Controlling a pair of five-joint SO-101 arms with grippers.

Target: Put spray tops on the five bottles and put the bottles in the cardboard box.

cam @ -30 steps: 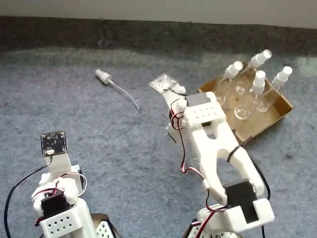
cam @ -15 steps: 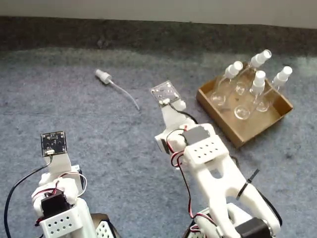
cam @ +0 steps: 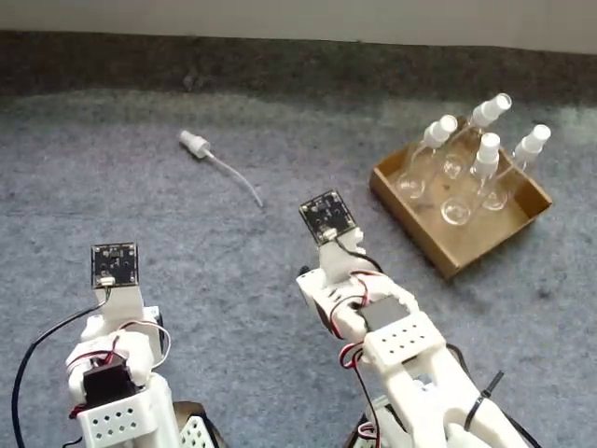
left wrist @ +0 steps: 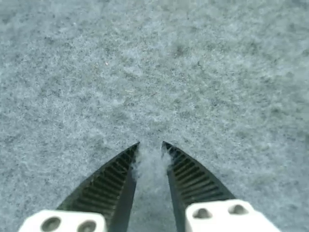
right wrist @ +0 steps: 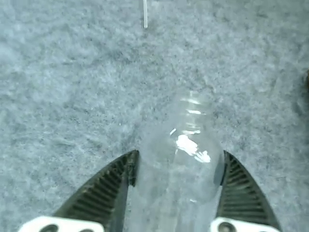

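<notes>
At the upper right of the high view, the box [cam: 415, 233] holds four topped bottles [cam: 484, 161]; a spray top [cam: 196, 145] lies upper left. The right wrist view shows what the arm [cam: 410, 345] hides there: the right tool [right wrist: 178, 154] gripping a fifth bottle [right wrist: 176, 166]. The left tool [left wrist: 150, 144], slightly parted, holds nothing.

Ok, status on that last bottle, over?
Right gripper holding bottle. Left gripper slightly open, empty. Loose spray top on carpet; four capped bottles in cardboard box. No obstruction seen.
</notes>
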